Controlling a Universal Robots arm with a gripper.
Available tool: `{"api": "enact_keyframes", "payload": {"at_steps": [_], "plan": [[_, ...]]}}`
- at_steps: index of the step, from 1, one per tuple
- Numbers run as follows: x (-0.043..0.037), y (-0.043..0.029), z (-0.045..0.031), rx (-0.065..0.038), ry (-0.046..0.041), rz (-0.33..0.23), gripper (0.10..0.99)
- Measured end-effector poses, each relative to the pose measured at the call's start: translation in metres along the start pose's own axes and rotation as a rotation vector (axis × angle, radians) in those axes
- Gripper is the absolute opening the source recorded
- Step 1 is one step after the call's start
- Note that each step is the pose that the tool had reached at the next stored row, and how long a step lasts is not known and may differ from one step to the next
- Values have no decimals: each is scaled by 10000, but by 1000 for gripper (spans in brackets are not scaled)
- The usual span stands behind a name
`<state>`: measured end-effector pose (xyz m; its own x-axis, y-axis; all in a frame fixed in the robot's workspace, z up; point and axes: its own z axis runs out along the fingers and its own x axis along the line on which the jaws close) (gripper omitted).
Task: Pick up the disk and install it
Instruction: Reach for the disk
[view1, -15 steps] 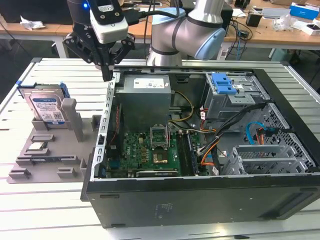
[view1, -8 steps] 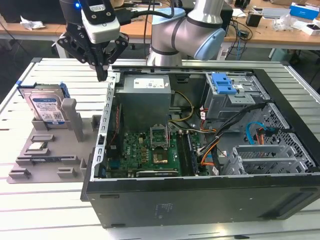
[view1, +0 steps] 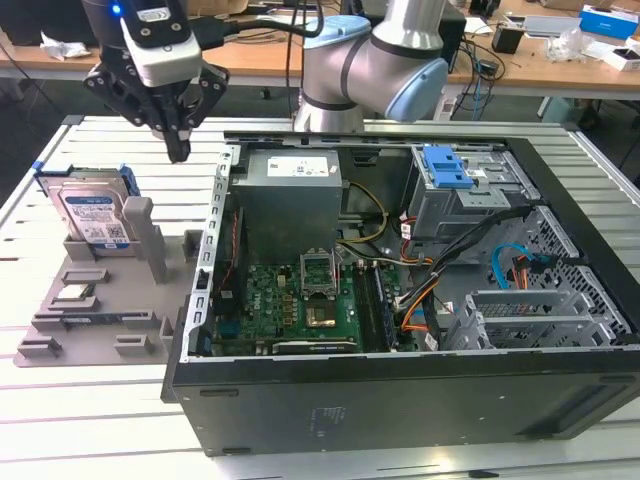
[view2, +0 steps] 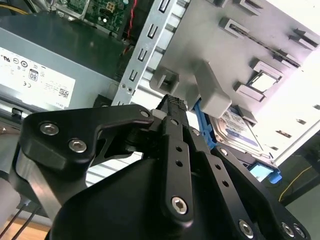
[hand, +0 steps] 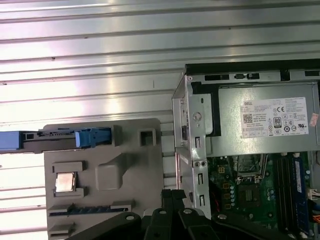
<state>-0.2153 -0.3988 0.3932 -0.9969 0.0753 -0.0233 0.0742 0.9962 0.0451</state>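
The disk (view1: 93, 216) stands on edge in a slot at the back of a grey fixture tray (view1: 112, 312), at the exterior view's left; its silver face carries a white-and-blue label and a blue bracket rims it. My gripper (view1: 178, 152) hangs in the air above the gap between the tray and the open computer case (view1: 400, 392), to the disk's right and higher. Its fingers are shut with nothing between them. In the first wrist view the disk (hand: 60, 138) shows edge-on beyond the gripper (hand: 173, 193). In the second wrist view the disk (view2: 241, 131) lies past the fingertips (view2: 172, 103).
A small square processor chip (view1: 75, 293) lies in the tray in front of the disk. Inside the case are a grey power supply (view1: 290, 190), the motherboard (view1: 300, 300) and a metal drive cage (view1: 455, 205) with a blue latch (view1: 447, 165). Everything rests on a slatted aluminium table (view1: 90, 420).
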Motion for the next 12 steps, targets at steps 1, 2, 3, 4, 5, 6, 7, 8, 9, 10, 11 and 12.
{"api": "enact_keyframes", "payload": {"at_steps": [1,2,3,4,5,6,7,8,9,10,11,12], "plan": [[18,-1,-1,0,0,0,106],[46,-3,-1,0,0,-1,106],[74,-6,-2,1,1,-1,106],[117,-9,-3,1,0,-1,106],[151,-11,-4,1,0,0,106],[184,-14,-5,1,0,-1,106],[211,-16,-6,0,0,0,106],[227,-17,-6,1,0,-1,106],[244,-18,-7,1,0,0,106],[278,-21,-8,1,0,-1,106],[293,-22,-8,1,0,-2,106],[309,-23,-8,0,0,-1,106]]}}
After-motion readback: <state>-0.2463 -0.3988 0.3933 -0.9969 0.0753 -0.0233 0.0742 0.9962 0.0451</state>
